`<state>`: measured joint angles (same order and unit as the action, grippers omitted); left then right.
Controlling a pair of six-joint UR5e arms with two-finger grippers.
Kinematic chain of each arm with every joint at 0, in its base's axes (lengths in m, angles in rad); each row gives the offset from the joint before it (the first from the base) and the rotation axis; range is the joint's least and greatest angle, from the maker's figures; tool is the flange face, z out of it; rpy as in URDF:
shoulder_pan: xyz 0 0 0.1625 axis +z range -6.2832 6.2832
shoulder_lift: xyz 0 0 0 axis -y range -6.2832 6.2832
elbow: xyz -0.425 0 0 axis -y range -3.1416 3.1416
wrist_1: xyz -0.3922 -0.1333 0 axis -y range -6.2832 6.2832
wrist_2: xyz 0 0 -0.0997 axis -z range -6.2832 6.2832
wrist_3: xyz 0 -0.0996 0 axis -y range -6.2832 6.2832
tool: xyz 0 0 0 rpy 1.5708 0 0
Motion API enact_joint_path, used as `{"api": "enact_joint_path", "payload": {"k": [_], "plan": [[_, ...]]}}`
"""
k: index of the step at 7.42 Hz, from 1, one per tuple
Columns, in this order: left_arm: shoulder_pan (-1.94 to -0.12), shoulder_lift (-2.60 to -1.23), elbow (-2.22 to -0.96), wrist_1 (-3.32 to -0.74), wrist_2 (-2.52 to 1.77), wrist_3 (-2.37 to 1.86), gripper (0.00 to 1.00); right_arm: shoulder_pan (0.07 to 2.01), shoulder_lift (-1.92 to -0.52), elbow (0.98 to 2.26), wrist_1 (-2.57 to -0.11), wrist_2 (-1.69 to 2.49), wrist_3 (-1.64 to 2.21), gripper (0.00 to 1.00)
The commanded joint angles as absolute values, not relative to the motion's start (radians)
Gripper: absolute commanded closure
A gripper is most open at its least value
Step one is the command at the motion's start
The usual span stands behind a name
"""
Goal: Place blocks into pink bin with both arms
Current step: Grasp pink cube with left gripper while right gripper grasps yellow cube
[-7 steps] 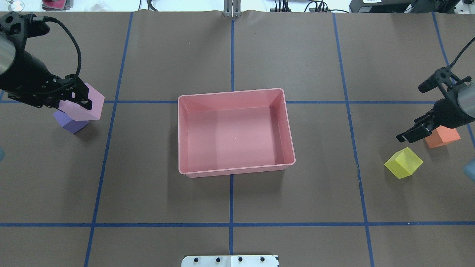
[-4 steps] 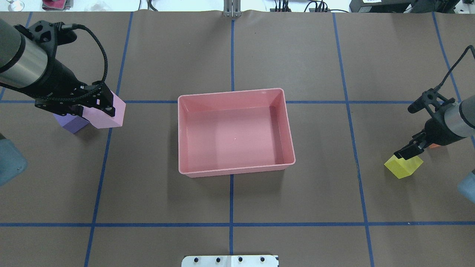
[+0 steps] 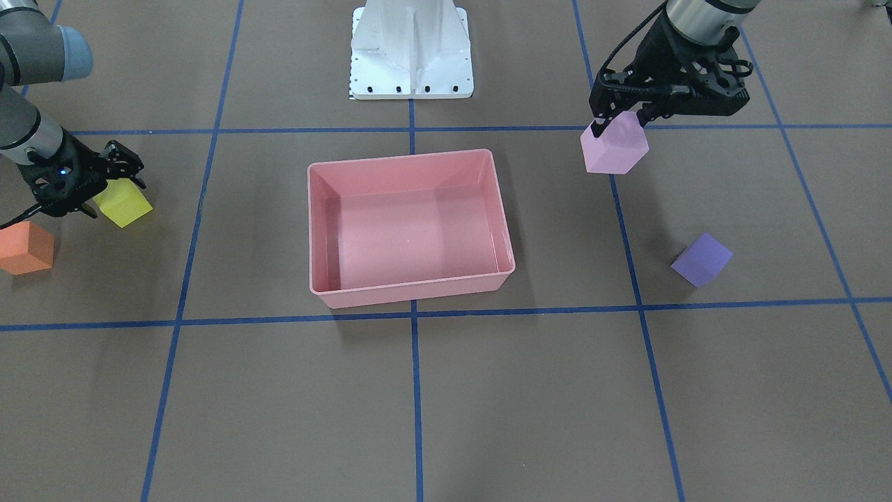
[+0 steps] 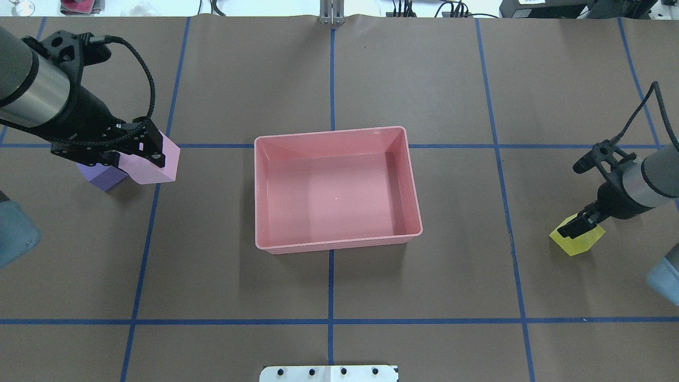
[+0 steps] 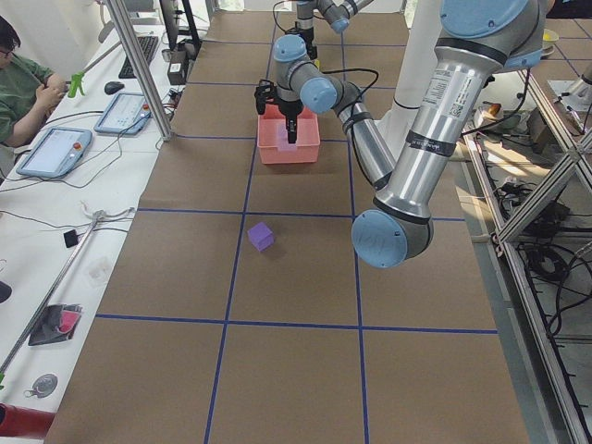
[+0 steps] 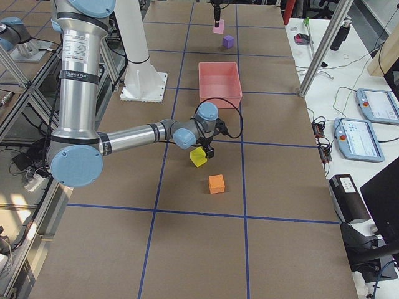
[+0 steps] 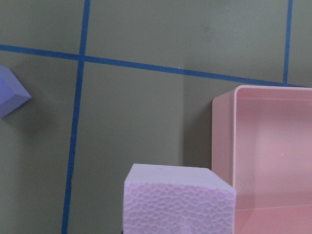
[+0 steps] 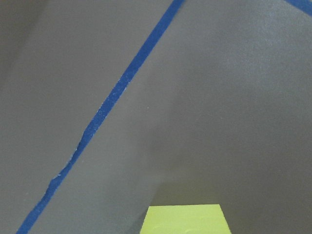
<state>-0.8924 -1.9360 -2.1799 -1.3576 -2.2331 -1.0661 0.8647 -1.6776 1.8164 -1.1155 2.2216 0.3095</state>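
Note:
The pink bin (image 4: 337, 245) stands empty at the table's middle; it also shows in the front view (image 3: 411, 296). My left gripper (image 4: 139, 151) is shut on the pink-lilac block (image 4: 156, 167) and holds it above the table, left of the bin (image 7: 222, 136). The purple block (image 4: 99, 176) lies on the table just behind it (image 3: 702, 259). My right gripper (image 4: 575, 227) is open and low over the yellow block (image 4: 581, 243), its fingers straddling the block (image 3: 125, 203). The orange block (image 3: 26, 247) lies on the table beside it, hidden by the arm in the overhead view.
The white base pedestal (image 3: 411, 56) stands at the robot's edge of the table. Blue tape lines cross the brown table. An operator (image 5: 23, 79) sits by tablets beyond the far table edge.
My left gripper carried the pink-lilac block right toward the bin, then held nearly still. My right gripper moved from over the orange block to the yellow block and lowered onto it.

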Motion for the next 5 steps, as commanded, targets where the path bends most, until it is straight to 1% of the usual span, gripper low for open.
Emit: {"api": "enact_joint_path", "payload": {"k": [1, 3, 4, 5], "plan": [[-0.887, -1.936, -2.178, -1.358, -2.232, -1.066, 1.0, 0.864, -1.686, 1.804, -1.115, 2.218, 0.31, 0.0], [-0.887, -1.936, -2.177, -1.358, -2.232, -1.066, 1.0, 0.854, -1.692, 1.783, -1.115, 2.218, 0.31, 0.01], [-0.887, -1.937, -2.177, -1.358, -2.232, -1.066, 1.0, 0.854, -1.69, 1.781, -1.117, 2.221, 0.313, 0.26], [-0.887, -1.937, -2.177, -1.358, -2.232, -1.066, 1.0, 0.854, -1.687, 1.784, -1.117, 2.229, 0.313, 0.8]]}}
